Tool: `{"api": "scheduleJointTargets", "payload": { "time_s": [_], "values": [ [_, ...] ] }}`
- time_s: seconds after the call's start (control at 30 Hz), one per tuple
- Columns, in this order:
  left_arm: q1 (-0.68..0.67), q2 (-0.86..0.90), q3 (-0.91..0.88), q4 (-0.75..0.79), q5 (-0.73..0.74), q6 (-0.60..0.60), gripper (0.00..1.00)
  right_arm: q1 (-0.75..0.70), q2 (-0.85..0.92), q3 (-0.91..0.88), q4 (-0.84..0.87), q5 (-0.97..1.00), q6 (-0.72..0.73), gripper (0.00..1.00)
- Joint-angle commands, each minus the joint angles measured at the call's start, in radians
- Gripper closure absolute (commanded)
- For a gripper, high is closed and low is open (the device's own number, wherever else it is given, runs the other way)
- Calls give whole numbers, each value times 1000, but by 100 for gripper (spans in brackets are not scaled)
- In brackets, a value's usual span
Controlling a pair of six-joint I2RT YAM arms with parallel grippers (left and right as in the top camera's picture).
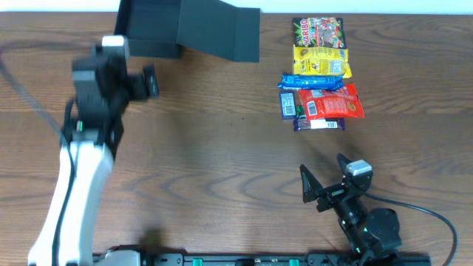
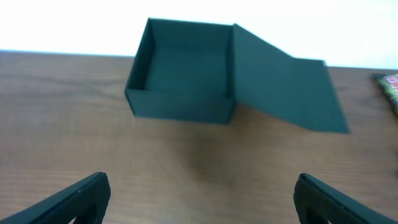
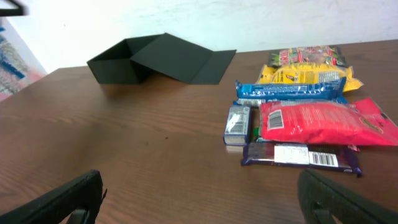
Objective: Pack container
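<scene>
While the black container (image 1: 155,26) sits lid-open at the far edge of the counter (image 1: 222,148), ready for the snack packets (image 1: 319,74) piled to its right, we hold our left claw (image 2: 202,186) and right claw (image 3: 199,186) wide, empty.

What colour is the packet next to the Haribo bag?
Yellow packet; the right wrist view shows it best.

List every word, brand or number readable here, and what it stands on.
"HARIBO": on the top packet.
The yellow packet, blue bar, red packet, small blue packet and purple bar: print and barcodes too blurred to read.
The container: no text.
</scene>
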Motion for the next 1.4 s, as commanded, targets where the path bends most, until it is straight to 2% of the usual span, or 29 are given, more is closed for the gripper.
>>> {"api": "scheduleJointTargets", "payload": {
  "time_s": [0.0, 0.33, 0.53, 0.7, 0.97, 1.37],
  "values": [
    [-2, 185, 193, -27, -29, 100, 5, 9, -6, -8, 1, 0, 1, 1],
    [2, 866, 922, -122, -71, 193, 5, 9, -6, -8, 1, 0, 1, 1],
    [21, 1129, 1180, -207, -63, 181, 5, 9, -6, -8, 1, 0, 1, 1],
    [42, 1180, 1195, -279, -3, 139, 5, 9, -6, -8, 1, 0, 1, 1],
    [48, 1172, 1201, -511, 11, 144, 5, 9, -6, -8, 1, 0, 1, 1],
    [2, 1078, 1205, -848, 8, 143, 5, 9, -6, -8, 1, 0, 1, 1]
  ]
}}
